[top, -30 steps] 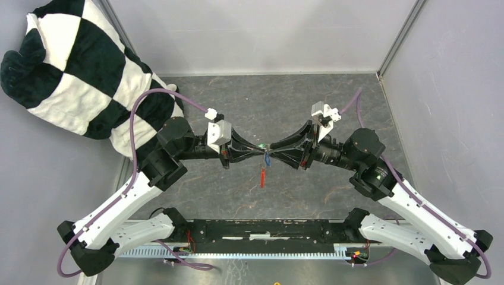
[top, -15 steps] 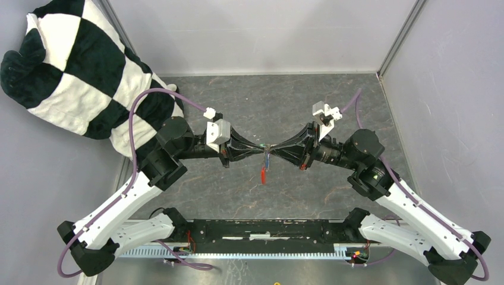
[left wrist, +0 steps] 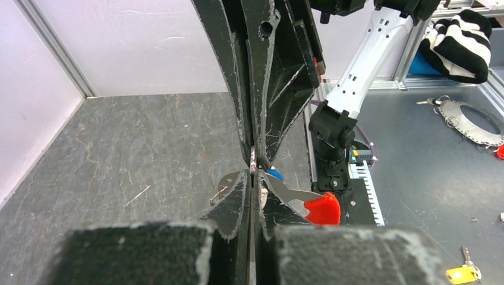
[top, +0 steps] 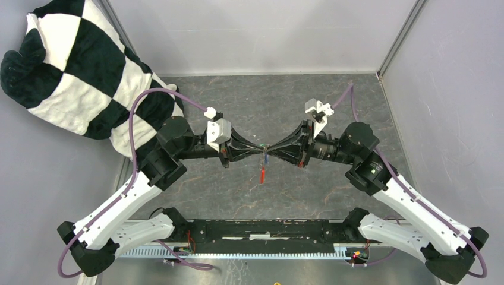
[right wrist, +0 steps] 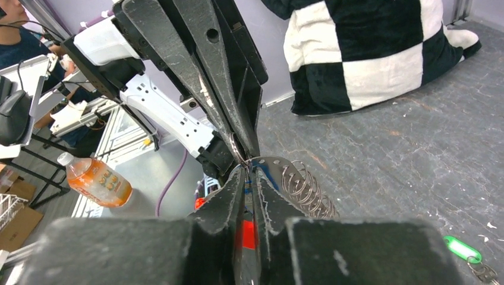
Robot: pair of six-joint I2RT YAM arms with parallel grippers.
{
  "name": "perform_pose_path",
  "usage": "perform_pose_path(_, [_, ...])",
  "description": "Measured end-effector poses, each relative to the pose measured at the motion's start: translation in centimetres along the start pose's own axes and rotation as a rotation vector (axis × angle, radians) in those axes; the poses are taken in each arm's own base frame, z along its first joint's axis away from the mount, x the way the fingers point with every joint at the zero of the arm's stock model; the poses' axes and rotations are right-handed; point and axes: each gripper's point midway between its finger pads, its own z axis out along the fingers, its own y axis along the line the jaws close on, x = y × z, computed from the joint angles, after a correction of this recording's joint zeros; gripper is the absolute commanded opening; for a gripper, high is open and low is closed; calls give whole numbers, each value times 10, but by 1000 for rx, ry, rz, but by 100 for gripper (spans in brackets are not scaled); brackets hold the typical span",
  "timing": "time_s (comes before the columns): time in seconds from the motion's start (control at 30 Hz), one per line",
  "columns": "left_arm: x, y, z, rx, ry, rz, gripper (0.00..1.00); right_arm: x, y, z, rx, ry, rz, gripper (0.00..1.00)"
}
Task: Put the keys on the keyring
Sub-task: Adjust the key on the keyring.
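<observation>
Both clamped, tip to tip: my left gripper is clenched on the keyring, my right gripper squeezed shut against it. Its red tag hangs just below, blue key beside; farther off, green key lies on the table.

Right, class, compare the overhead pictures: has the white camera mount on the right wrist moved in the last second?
Yes. The white camera mount has shifted left, farther from the right corner post, and slightly up in the view.
</observation>
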Motion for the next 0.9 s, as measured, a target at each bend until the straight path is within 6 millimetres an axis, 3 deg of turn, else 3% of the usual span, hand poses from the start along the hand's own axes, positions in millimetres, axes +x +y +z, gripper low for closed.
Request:
perform_pose_path(0.07, [-1, 0, 0, 0, -2, 2, 2, -1, 0, 2, 3, 34, -8, 33])
perform_pose_path(0.27, [-1, 0, 0, 2, -3, 4, 2, -18, 2, -1, 25, 94, -121, 49])
perform_pose_path(0.4, [-1, -1, 0, 6, -1, 2, 2, -37, 13, -10, 16, 59, -228, 45])
perform_pose_path(0.5, [-1, -2, 0, 8, -1, 1, 2, -41, 18, -13, -3, 49, -272, 42])
perform_pose_path(0.63, [-1, -4, 0, 19, -1, 0, 2, -38, 20, -9, -37, 59, -281, 33])
perform_pose_path(0.9, [0, -13, -1, 70, 7, -10, 2, -20, 16, 4, -103, 102, -253, 30])
